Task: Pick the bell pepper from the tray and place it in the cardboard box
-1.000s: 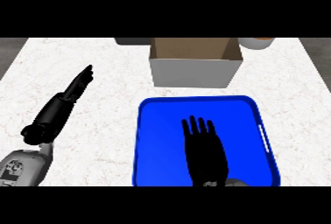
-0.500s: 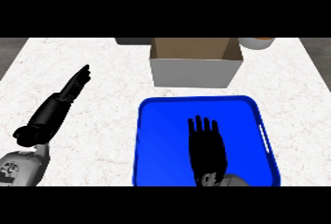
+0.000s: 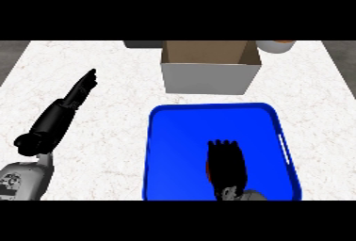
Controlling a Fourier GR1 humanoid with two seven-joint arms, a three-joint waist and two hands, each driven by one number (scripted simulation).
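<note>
The right robot hand (image 3: 226, 162) lies over the near part of the blue tray (image 3: 167, 141), its fingers curled down over the bell pepper (image 3: 208, 170), an orange-red edge showing at its left. The open cardboard box (image 3: 208, 77) stands just beyond the tray. The left robot hand (image 3: 78, 92) rests, fingers straight and together, over the left of the white worktop (image 3: 104, 136).

View count: one, the head view.
Position: above the near edge of the counter (image 3: 104, 141), at the robot's head.
Direction: steeply downward and forward; far side of the counter at the top.
Orientation: not mirrored; robot's right lies at view right.
Range: close; the blue tray (image 3: 167, 155) fills the lower centre, the cardboard box (image 3: 208, 77) sits just beyond it.
Entry edge: both forearms rise from the lower edge.
Shared coverage: none, single view.
</note>
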